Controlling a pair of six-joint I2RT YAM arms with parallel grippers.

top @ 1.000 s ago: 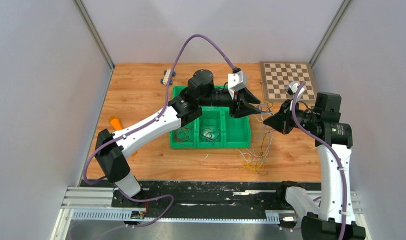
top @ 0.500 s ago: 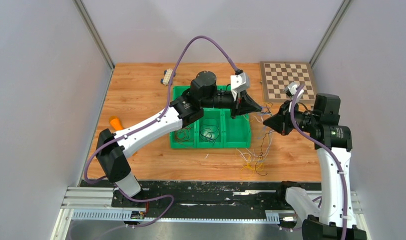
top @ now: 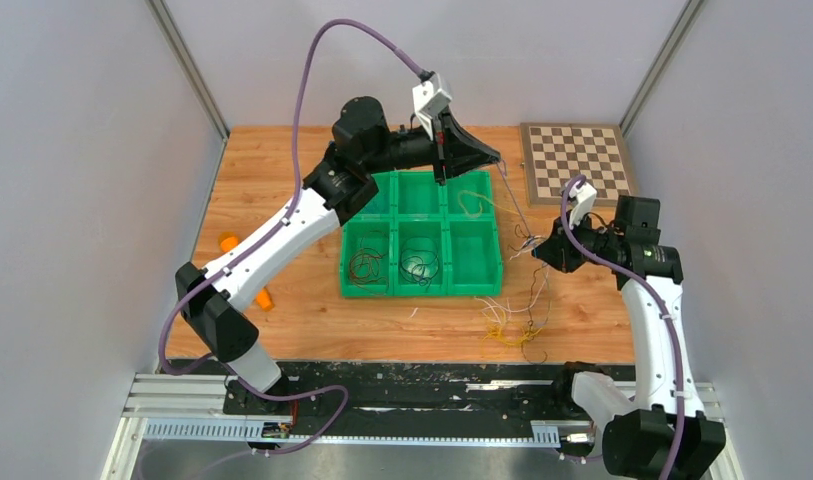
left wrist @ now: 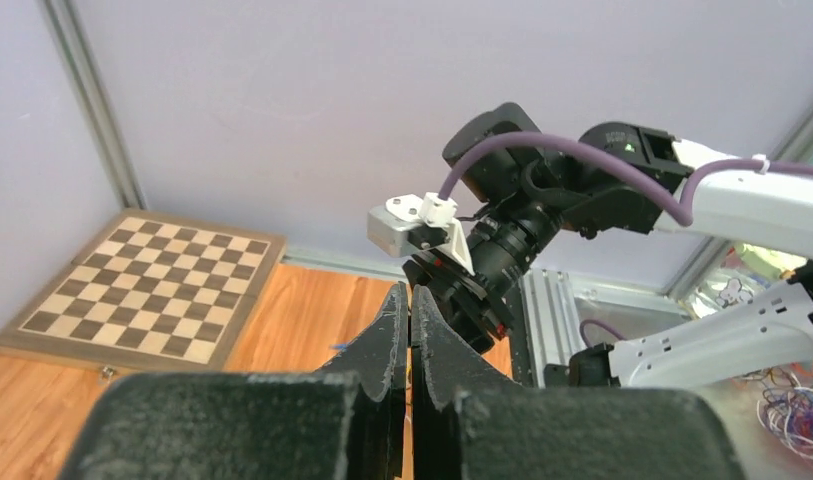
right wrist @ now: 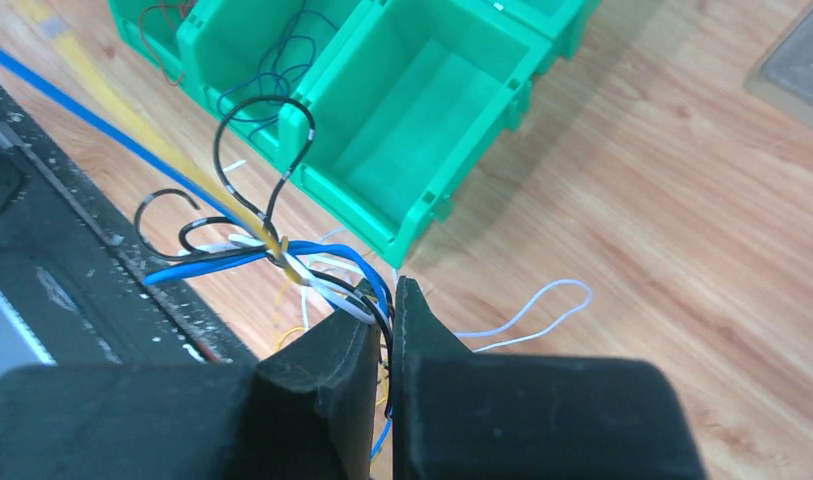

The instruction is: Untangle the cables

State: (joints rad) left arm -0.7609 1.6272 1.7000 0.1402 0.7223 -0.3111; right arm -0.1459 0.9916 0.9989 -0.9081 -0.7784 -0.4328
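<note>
A knot of thin blue, black, white and yellow cables [right wrist: 282, 250] hangs at my right gripper [right wrist: 387, 290], which is shut on several of its strands just right of the green bin [right wrist: 412, 150]. In the top view the right gripper [top: 535, 248] is low beside the bin's right edge. My left gripper [top: 495, 160] is raised over the bin's back right corner. It is shut, and a taut blue cable [top: 513, 200] runs from it down to the knot. Its fingertips [left wrist: 410, 290] are pressed together. More loose cables [top: 512, 325] lie on the table below.
The green bin [top: 422, 290] has several compartments; some hold coiled wires [top: 365, 265]. A chessboard [top: 577, 160] lies at the back right. One long orange object lies left of the bin, partly hidden by my left arm. A white loop of wire [right wrist: 542, 305] rests on the wood.
My left gripper closed on a strand, then rose and swung back to the left, drawing the blue cable taut. My right gripper sank slightly toward the near side with the knot.
</note>
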